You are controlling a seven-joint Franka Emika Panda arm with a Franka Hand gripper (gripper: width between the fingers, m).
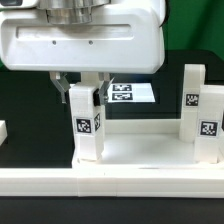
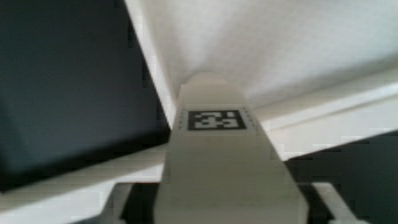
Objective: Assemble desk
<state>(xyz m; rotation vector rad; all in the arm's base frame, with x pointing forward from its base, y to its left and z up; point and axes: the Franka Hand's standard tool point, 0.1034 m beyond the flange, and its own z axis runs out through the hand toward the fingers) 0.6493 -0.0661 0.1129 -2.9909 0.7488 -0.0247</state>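
The desk top (image 1: 140, 150) lies flat as a wide white tray. At its corner on the exterior view's left, a white square-section leg (image 1: 85, 122) with a black-and-white tag stands upright. My gripper (image 1: 85, 92) comes down from above and is shut on that leg's upper end, one finger on each side. In the wrist view the same leg (image 2: 217, 150) runs out from between my gripper (image 2: 222, 205) toward the white desk top (image 2: 267, 50), its tag facing the camera. Two more tagged legs (image 1: 194, 98) (image 1: 208, 132) stand upright on the top at the exterior view's right.
The marker board (image 1: 133, 93) lies on the black table behind the desk top. A long white rail (image 1: 110, 185) runs across the front. Another white piece (image 1: 3, 130) shows at the left edge of the exterior view.
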